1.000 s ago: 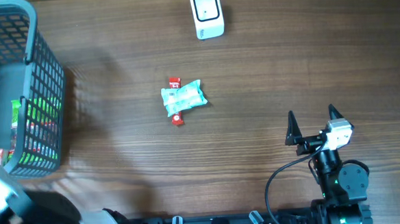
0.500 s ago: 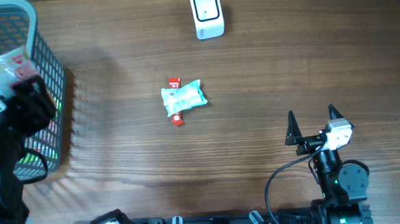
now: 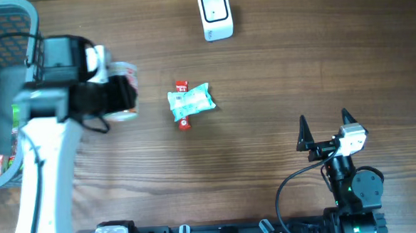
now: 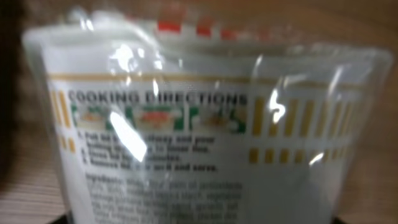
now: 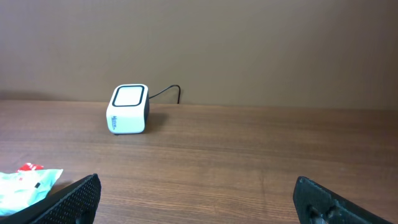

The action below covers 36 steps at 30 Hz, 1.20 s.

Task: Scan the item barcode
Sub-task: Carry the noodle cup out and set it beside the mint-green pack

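While the right gripper [image 3: 326,130] waits at the counter's [image 3: 277,70] front edge, jaws spread and empty, the left gripper [image 3: 120,97] pinches a film-wrapped noodle cup in its jaws above the counter, just beside the basket [image 3: 49,75]. A slack pinch could drop it short, near the teal packet [image 3: 190,102] mid-counter; farther off, glare on its film or the wrong face forward could defeat the scanner [image 3: 215,15].

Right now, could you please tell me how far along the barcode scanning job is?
Done: the left claw has a wrapped noodle cup gripped, outside the basket. In hand: it hangs over the table; the wrist view shows only cooking directions, no barcode. Left: reach the scanner and present the barcode. The right claw sits open, and a green packet lies nearby.
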Motion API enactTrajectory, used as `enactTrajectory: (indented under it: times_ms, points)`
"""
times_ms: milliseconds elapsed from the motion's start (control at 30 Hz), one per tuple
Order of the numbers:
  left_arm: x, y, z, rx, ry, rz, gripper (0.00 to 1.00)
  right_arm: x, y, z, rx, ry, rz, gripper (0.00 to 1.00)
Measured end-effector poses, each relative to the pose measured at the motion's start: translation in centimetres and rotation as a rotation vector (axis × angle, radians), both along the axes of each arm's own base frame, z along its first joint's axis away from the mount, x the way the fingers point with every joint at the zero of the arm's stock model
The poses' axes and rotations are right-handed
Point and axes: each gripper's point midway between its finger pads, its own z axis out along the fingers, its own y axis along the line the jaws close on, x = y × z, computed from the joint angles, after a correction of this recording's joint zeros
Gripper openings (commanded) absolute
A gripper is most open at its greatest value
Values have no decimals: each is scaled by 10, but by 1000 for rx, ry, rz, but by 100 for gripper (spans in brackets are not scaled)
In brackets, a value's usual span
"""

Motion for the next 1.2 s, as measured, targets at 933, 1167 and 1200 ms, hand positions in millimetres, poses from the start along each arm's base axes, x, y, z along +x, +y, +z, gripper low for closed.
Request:
enactTrajectory:
  times_ms: [933,1167,1200]
  points:
    - [7,-75,-180,-49,184,-89,100,0,0,-1,0,2,0,100]
    - [7,-77,-180,-61,186,-87,100,0,0,-1,0,2,0,100]
    - [7,-77,-180,-61,186,-86,100,0,0,-1,0,2,0,100]
